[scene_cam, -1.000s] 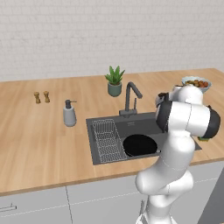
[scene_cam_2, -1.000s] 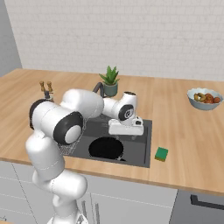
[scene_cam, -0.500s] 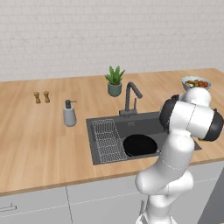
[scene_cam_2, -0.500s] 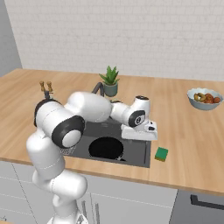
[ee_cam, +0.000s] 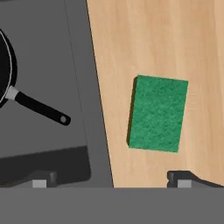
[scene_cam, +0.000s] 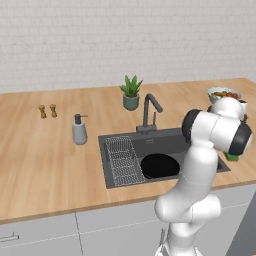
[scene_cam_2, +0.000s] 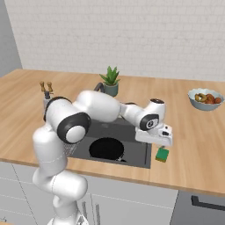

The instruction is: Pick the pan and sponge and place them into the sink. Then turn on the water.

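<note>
A: The pan (ee_cam: 3,65) already lies in the sink (scene_cam_2: 143,151), its handle pointing toward the right rim. What's the step?

B: Grabbing the sponge (ee_cam: 158,114). It lies flat on the wooden surface (ee_cam: 175,39), just right of the basin edge. The pincer (ee_cam: 113,178) hovers above with tips apart, offset toward the sink.

A: So shift right, centre over the sponge, then descend?

B: Yes. There's bare wood around it, and the fruit bowl (scene_cam_2: 206,98) is well apart.
</note>
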Available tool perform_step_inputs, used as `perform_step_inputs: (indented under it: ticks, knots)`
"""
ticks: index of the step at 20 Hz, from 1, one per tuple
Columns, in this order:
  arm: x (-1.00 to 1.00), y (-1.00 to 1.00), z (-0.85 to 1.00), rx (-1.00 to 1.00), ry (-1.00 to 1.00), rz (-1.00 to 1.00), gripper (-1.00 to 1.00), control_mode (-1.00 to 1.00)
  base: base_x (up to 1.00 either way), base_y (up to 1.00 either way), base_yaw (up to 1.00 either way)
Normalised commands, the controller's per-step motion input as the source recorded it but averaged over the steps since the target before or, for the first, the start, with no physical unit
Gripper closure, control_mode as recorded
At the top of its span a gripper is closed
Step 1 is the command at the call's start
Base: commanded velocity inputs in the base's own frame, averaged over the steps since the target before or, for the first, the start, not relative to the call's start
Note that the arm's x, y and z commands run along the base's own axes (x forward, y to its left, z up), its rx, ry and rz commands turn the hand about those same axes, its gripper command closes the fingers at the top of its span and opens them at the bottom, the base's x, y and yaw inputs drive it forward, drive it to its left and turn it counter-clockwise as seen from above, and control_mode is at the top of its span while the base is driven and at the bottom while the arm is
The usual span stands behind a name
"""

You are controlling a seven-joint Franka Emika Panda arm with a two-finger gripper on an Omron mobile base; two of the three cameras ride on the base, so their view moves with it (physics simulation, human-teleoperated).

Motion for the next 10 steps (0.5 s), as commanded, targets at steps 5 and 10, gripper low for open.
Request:
perform_step_inputs:
  ticks: [5, 10]
  knots:
    - [-0.01, -0.48, 0.00, 0.00, 0.00, -0.17, -1.00, -1.00, 0.00, 0.00, 0.00]
    - [0.00, -0.14, -0.18, 0.00, -0.01, -0.11, -1.00, -1.00, 0.00, 0.00, 0.00]
